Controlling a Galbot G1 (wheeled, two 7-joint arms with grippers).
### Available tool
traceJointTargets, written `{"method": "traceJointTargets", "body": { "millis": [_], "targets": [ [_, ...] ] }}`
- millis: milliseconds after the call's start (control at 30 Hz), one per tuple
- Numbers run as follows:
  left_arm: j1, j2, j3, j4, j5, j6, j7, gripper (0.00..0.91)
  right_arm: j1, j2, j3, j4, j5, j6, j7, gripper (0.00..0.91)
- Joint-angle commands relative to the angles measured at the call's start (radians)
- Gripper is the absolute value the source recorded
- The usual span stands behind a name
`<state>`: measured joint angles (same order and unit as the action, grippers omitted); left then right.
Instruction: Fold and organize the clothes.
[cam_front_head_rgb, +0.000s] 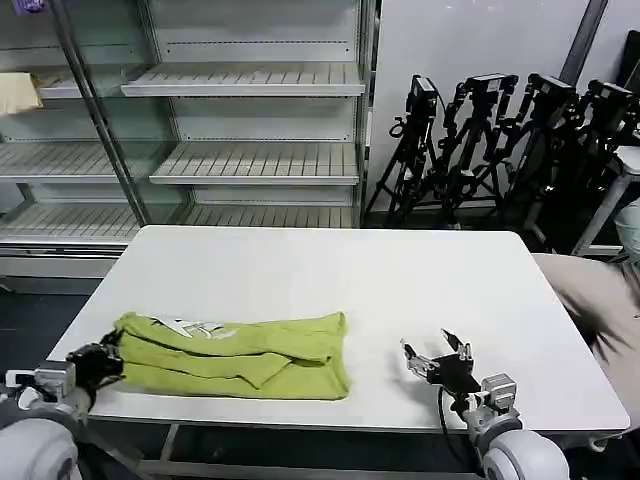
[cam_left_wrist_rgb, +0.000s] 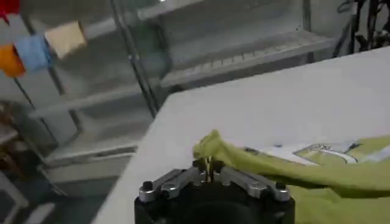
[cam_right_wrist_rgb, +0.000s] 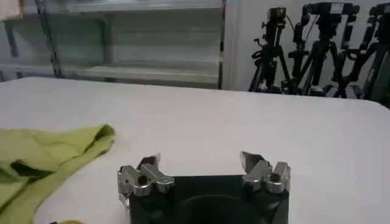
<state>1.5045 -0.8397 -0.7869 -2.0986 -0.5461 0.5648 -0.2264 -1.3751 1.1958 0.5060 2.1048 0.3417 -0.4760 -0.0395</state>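
**While the left gripper pinched the shirt, the right one waited open**

Where the table (cam_front_head_rgb: 330, 270) met its near edge, the shirt (cam_front_head_rgb: 240, 355) lay folded into a long band on the robot's left half, its small white print (cam_front_head_rgb: 190, 326) facing up near the far left end. The left gripper (cam_front_head_rgb: 103, 362) sat at that left end, low over the table's corner; in the left wrist view its jaws stood closed together on a raised fold of the shirt (cam_left_wrist_rgb: 256, 164), the fabric lifted slightly above the tabletop there. The right gripper (cam_front_head_rgb: 437, 357) hovered near the front edge on the right half, apart from the shirt's right end, its jaws spread wide with nothing between them (cam_right_wrist_rgb: 204, 173). Behind the table stood shelves (cam_front_head_rgb: 250, 120), their wire racks bare apart from a pale cloth (cam_front_head_rgb: 18, 90) at the far left. Tripods (cam_front_head_rgb: 500, 140) stood against the wall to the right.
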Motion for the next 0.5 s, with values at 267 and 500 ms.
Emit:
{"method": "traceJointTargets", "body": {
  "millis": [267, 500],
  "targets": [
    [-0.089, -0.033, 0.160, -0.129, 0.252, 0.011, 0.125, 0.010, -0.013, 0.008, 0.021, -0.002, -0.005, 0.001, -0.001, 0.907],
    [-0.090, -0.042, 0.164, -0.062, 0.222, 0.011, 0.126, 0.010, -0.026, 0.006, 0.040, -0.008, -0.003, 0.008, -0.003, 0.907]
  ]
}}
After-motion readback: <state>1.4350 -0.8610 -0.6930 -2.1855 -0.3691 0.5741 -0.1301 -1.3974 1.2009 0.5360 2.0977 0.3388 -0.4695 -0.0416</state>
